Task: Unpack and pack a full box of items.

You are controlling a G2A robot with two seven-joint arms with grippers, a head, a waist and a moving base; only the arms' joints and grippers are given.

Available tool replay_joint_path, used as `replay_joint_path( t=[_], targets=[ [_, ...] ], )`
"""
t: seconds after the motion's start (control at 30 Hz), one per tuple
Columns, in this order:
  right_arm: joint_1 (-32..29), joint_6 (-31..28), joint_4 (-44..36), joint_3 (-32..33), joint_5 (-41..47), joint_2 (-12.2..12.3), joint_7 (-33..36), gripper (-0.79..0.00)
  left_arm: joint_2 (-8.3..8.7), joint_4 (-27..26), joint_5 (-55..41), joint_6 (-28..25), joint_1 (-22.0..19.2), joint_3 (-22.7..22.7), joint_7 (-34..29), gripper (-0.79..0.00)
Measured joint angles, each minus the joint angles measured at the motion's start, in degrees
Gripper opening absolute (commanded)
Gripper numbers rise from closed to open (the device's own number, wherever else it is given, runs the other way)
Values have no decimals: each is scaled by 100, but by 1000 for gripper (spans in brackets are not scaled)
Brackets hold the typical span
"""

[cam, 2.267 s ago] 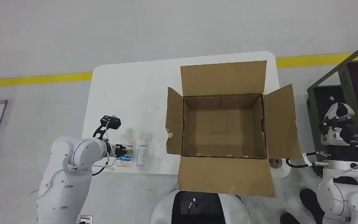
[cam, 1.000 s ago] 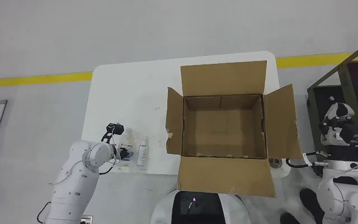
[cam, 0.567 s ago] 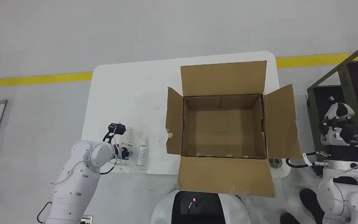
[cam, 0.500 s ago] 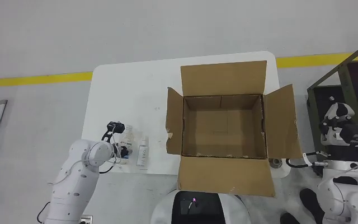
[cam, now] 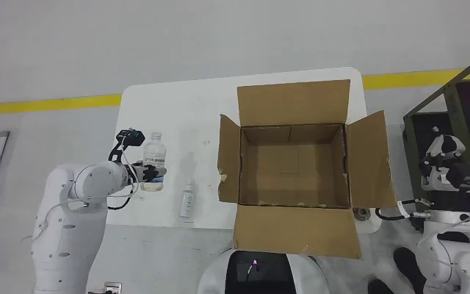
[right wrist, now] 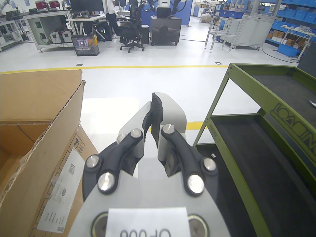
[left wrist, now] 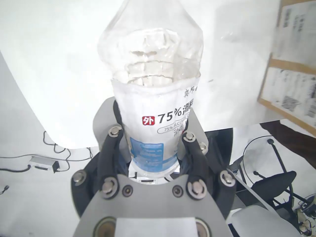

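While the left gripper [left wrist: 151, 134] has its fingers [left wrist: 112, 146] clamped on the labelled lower half of a clear plastic bottle [left wrist: 150, 75], the bottle sits over the white table [cam: 183, 117] near its left edge, neck pointing toward the far edge. A smaller bottle [cam: 188, 201] lies near the table's front edge, between the held bottle and the cardboard box [cam: 294, 103]. That box occupies the right half of the table, its four flaps folded outward. Beside the box's outer wall and a green cart [right wrist: 246, 149], the right gripper [right wrist: 154, 114] has its fingers pressed together, holding nothing.
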Motion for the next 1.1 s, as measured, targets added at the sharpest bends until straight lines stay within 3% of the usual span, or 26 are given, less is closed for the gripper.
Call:
replay_joint_path(
  t=[0.23, 0.9, 1.1],
  targets=[
    [0, 0, 0, 0, 0, 0, 0, -785, 45, -354, -1221, 190, -473, -181, -474, -785],
    [0, 0, 0, 0, 0, 0, 0, -785, 66, -477, -1625, 221, -504, -212, -274, -785],
    [0, 0, 0, 0, 0, 0, 0, -785, 132, -655, -2104, 126, -956, -304, -158, -785]
  ],
)
